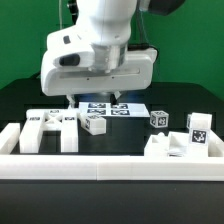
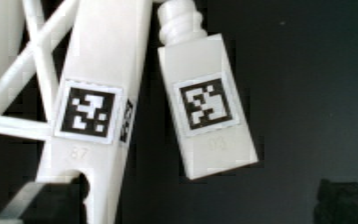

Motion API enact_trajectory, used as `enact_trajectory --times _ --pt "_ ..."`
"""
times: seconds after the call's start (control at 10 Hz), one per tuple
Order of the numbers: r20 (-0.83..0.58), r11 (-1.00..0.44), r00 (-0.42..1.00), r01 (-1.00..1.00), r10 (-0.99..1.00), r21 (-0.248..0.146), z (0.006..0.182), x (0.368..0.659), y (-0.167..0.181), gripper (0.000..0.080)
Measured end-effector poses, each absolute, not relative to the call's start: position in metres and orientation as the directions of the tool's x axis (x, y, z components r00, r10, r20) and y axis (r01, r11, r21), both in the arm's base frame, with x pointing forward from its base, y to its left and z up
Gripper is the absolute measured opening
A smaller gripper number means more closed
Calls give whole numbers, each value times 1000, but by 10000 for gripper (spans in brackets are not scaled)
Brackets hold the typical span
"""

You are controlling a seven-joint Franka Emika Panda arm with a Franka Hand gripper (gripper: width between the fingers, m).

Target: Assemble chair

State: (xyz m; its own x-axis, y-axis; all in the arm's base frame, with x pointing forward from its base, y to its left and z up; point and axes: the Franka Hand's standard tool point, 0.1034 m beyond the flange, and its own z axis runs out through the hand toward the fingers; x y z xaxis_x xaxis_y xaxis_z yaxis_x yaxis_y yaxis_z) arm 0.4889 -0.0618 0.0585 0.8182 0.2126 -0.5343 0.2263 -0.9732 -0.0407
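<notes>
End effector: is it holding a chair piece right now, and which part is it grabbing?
Nothing is held. The end effector hangs open, and the chair pieces lie loose, none between its jaws.

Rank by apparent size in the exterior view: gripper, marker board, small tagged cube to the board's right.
1. gripper, by far the largest, though it may be nearer the camera
2. marker board
3. tagged cube

The marker board (image 1: 118,108) lies at the centre of the exterior view, behind the loose parts. Just before it sits a small block (image 1: 95,123), with a chair panel (image 1: 50,128) to its left. Right of centre sits a cube (image 1: 160,119), and at the right edge a tagged piece (image 1: 200,128) (a stepped piece (image 1: 168,148) lies before both). A low rail (image 1: 100,165) crosses the lower frame. In the wrist view, a slat (image 2: 208,105) lies beside a barred frame (image 2: 87,110).
</notes>
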Motion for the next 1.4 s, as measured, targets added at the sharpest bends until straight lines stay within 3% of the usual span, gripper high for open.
enact_trajectory --times 0.3,1.4 --pt "-699 -977 689 206 191 -63 55 482 -65 649" --pt "-714 -973 670 222 203 -69 44 482 -47 649"
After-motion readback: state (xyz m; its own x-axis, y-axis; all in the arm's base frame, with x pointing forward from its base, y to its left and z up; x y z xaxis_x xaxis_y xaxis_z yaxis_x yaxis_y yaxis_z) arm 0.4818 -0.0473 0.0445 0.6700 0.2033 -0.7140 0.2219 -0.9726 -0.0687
